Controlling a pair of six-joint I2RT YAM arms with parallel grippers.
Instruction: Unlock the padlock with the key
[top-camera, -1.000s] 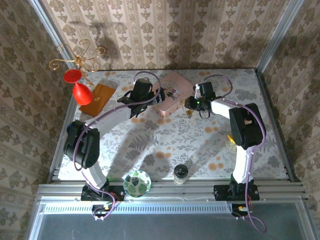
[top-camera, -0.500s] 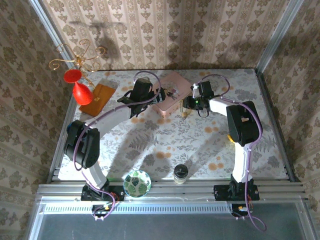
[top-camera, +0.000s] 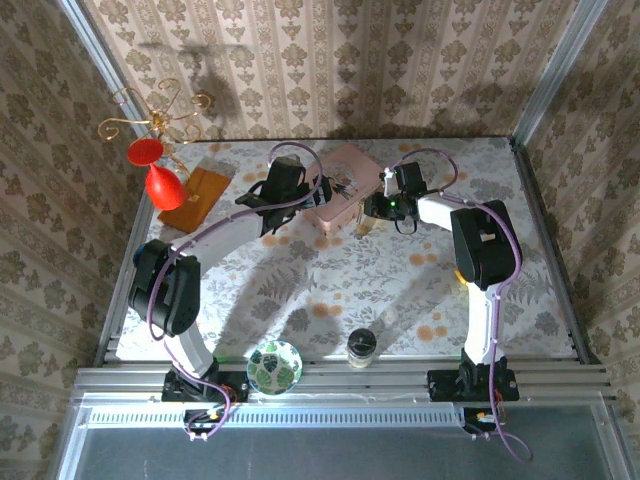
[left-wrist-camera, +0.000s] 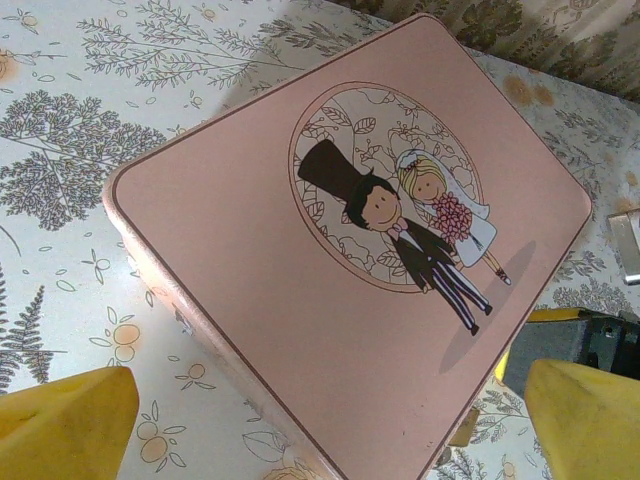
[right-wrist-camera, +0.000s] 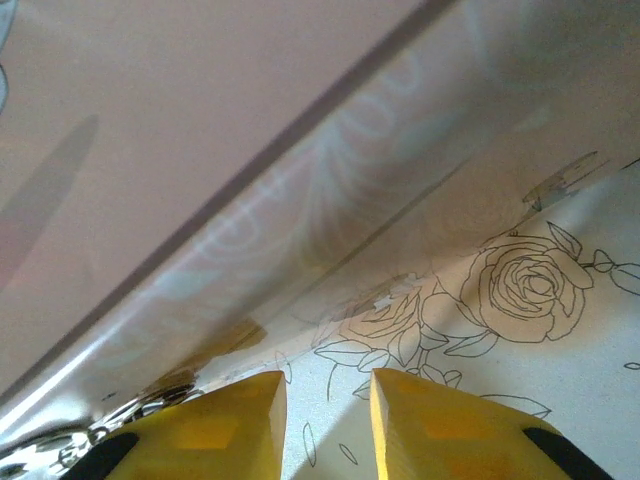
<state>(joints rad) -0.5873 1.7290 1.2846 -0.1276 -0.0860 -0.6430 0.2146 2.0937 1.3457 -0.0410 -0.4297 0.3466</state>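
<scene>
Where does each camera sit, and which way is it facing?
Top external: above and behind the bases, looking down on the table; left arm and right arm show.
Left wrist: over the pink box, facing its lid; left fingers wide apart.
Right wrist: low, close against the box's side; right fingers slightly apart.
All three share the box.

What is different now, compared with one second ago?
The right gripper moved left, closer to the right side of the pink box. Its jaws show a small gap. Nothing was visibly taken hold of or let go. The left gripper and the pink box stayed in place.
</scene>
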